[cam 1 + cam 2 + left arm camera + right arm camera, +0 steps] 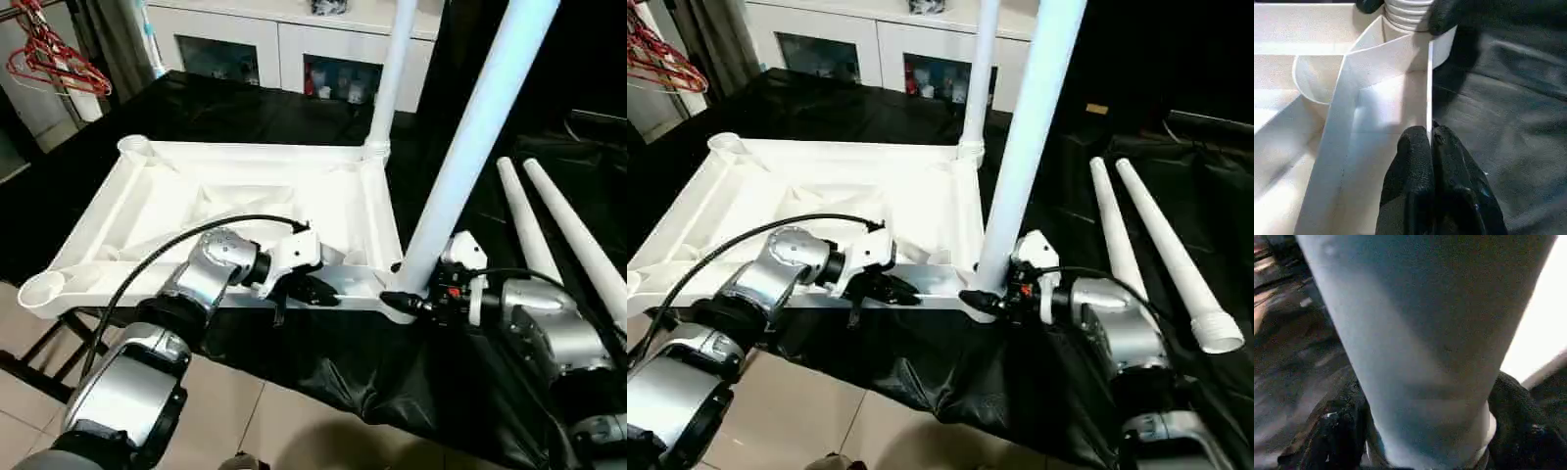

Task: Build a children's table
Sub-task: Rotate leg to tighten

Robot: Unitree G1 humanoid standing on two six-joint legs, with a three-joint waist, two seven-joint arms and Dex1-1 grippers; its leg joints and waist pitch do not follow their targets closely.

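The white table top point(196, 157) lies upside down on a black-covered surface, ribbed underside up. One white leg point(392, 78) stands upright in the far right corner socket. A second leg point(470, 147) rises tilted from the near right corner, and my right gripper point(407, 299) is shut on its lower end. In the right wrist view, black fingers point(1337, 431) flank that leg point(1425, 342). My left gripper point(313, 291) is shut on the top's near rim, just left of that corner. The left wrist view has its fingers point(1415, 171) pinching the thin rim wall point(1428, 88).
Two loose white legs point(529, 230) point(578, 235) lie side by side on the black cloth to the right. A white cabinet with glass doors point(284, 44) stands behind. Red hangers point(49, 59) hang at the far left. The near edge drops to a tiled floor point(265, 421).
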